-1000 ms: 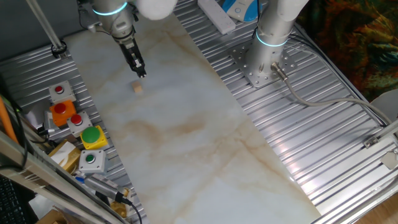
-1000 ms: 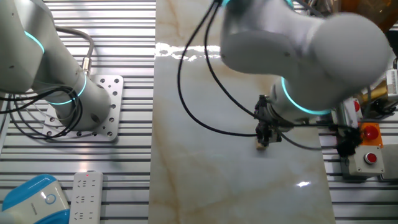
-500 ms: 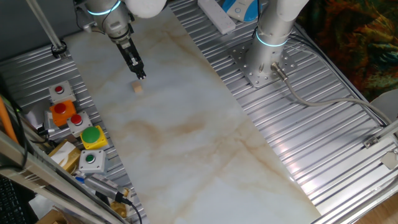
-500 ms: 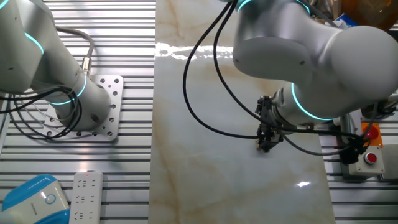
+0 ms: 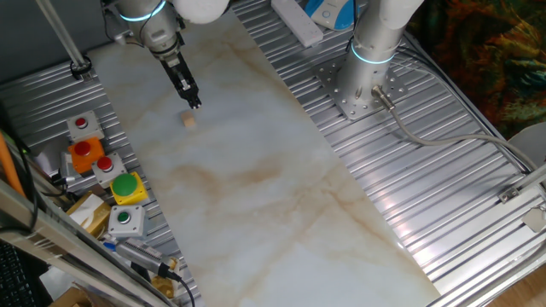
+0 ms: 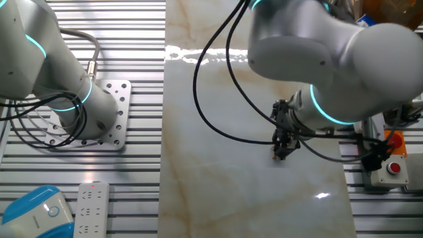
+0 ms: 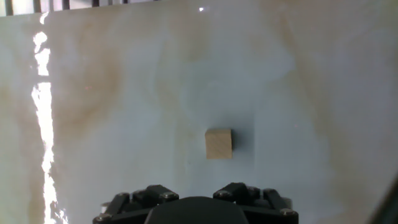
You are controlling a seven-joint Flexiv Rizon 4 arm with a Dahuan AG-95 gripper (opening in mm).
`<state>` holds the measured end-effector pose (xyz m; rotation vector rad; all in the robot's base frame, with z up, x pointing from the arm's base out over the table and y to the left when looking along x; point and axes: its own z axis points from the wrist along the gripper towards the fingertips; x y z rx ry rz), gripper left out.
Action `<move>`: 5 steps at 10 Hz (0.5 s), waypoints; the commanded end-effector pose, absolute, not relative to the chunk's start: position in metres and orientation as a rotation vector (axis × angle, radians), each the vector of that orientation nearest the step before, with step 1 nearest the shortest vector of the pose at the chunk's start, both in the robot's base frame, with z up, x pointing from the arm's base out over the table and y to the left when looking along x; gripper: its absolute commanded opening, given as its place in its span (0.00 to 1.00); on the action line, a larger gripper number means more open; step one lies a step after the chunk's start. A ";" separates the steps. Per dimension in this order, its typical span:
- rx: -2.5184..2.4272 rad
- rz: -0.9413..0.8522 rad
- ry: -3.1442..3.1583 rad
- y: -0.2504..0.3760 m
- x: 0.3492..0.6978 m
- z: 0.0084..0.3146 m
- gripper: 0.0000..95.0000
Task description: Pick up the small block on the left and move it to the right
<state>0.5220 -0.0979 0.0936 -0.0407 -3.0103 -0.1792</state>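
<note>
Upper left of one fixed view: gripper (image 5: 194,105) hangs just above small block (image 5: 189,121), apart from it. Fingertips hidden in hand view; gripper open. Block on marble table (image 5: 256,170), centre of hand view. Likely light, rigid wood; pinch opposite flat sides.

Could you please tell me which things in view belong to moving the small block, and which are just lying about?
Belongs to the job:
small block, lying on the marble tabletop
end effector, above the block, not touching it

Just lying about:
coloured push buttons
power strip
second arm's base
</note>
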 end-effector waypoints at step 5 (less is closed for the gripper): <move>0.048 -0.062 -3.018 -0.115 0.545 0.046 0.80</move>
